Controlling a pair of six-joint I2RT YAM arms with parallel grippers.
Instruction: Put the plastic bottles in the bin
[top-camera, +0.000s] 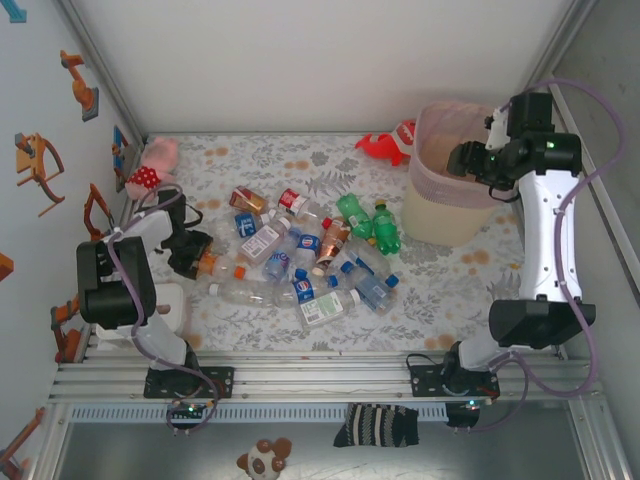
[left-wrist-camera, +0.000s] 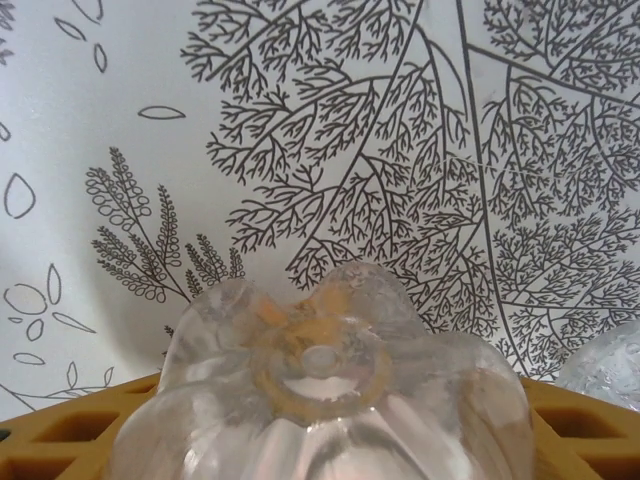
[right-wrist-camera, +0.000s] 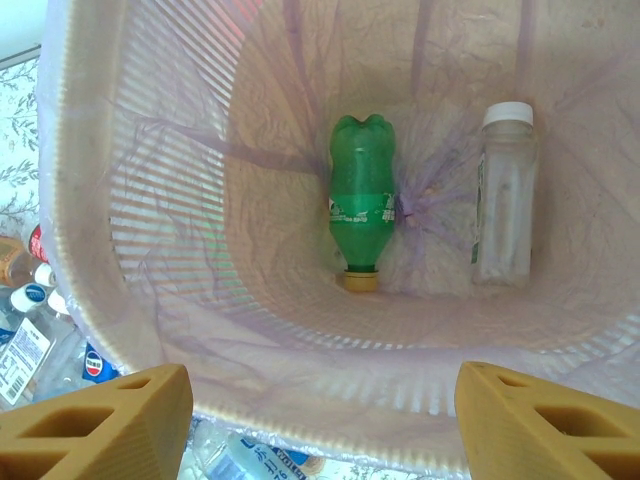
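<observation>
Bin (top-camera: 445, 222) at far right of the tabletop (top-camera: 300, 150), well apart from the left jaws, across the whole heap (top-camera: 300, 262). Left jaws about half open around a clear bottle (left-wrist-camera: 320, 400), its base end wedged between the orange fingers (left-wrist-camera: 60, 432); probably gripped. Right jaws straight above the bin, spread, empty. Inside: two, one green bottle (right-wrist-camera: 362, 200) and one white-capped bottle (right-wrist-camera: 503, 200), both lengthwise on the bottom. On the tabletop: two green bottles (top-camera: 353, 215), roughly a dozen others, too overlapped for an exact count.

Left arm (top-camera: 120, 285) and right arm (top-camera: 545, 215) wear white shells, black joints, lilac cables, tan honeycombed end effector fingers (right-wrist-camera: 100, 425).
</observation>
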